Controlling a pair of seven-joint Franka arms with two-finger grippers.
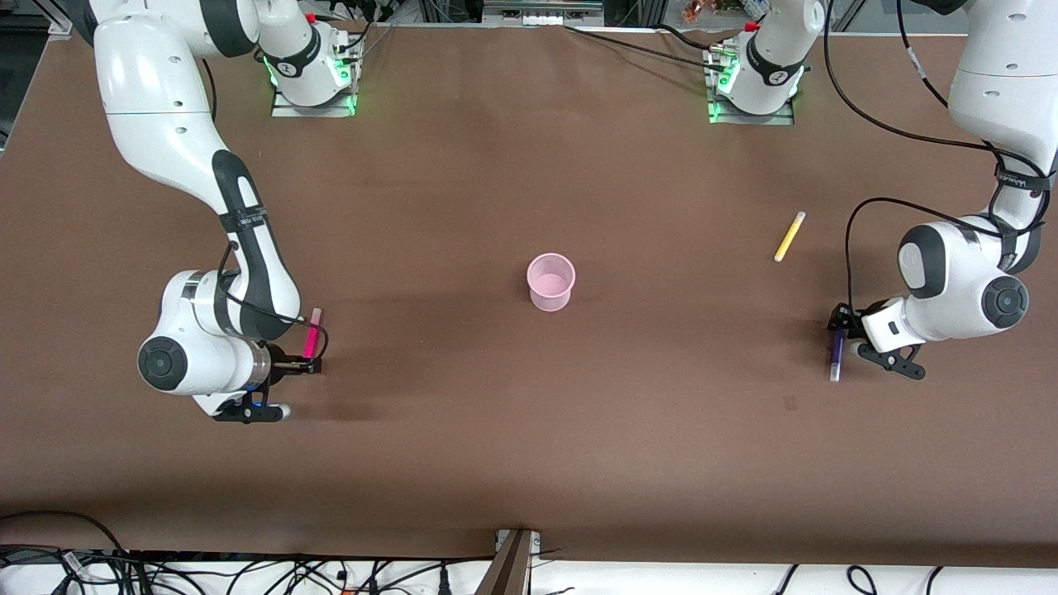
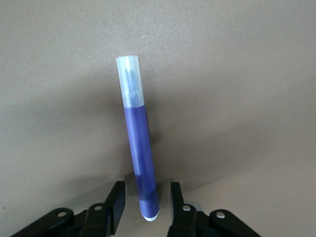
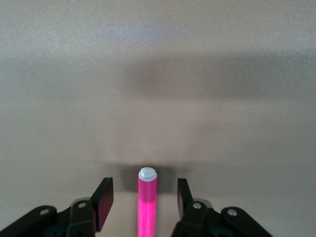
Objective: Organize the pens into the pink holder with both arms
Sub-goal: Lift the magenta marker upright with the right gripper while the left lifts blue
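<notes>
The pink holder [image 1: 551, 281] stands upright at the table's middle. The magenta pen [image 1: 312, 332] lies on the table toward the right arm's end. My right gripper [image 1: 307, 361] is low over it, open, with a finger on each side of the pen [image 3: 147, 205] and not touching it [image 3: 144, 197]. The purple pen [image 1: 837, 355] lies toward the left arm's end. My left gripper [image 1: 843, 330] is open astride its end [image 2: 146, 201], clear of the pen [image 2: 138, 148]. The yellow pen [image 1: 789, 236] lies farther from the camera than the purple one. The lime green pen is out of view.
Bare brown tabletop [image 1: 529, 430] surrounds the holder. The arms' bases [image 1: 312, 74] [image 1: 754, 83] stand along the edge farthest from the camera. Cables run along the table's front edge [image 1: 248, 570].
</notes>
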